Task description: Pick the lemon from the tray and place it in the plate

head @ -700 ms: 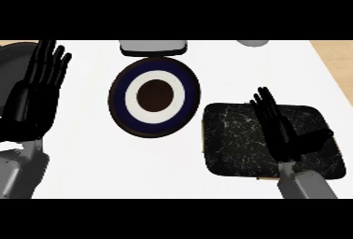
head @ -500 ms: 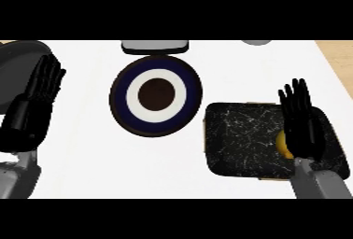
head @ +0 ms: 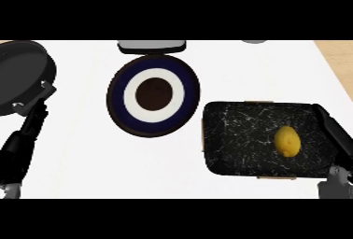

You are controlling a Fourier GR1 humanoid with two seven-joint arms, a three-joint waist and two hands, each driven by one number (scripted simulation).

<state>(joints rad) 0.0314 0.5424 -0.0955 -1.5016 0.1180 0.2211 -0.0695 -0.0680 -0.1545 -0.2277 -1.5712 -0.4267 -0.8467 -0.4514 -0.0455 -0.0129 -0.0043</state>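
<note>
One lemon (head: 286, 142) lies untouched at the tray's (head: 234, 140) right; the right hand (head: 335, 135), fingers straight, should be curled around it.

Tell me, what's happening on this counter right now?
A robot is set to move a lemon from a dark speckled tray onto the round plate with blue and white rings. The lemon lies in the tray's right half, not held. The right hand shows at the tray's right edge, beside the lemon; the left hand is at the far left, next to a black pan. Nothing is on the plate yet.
</note>
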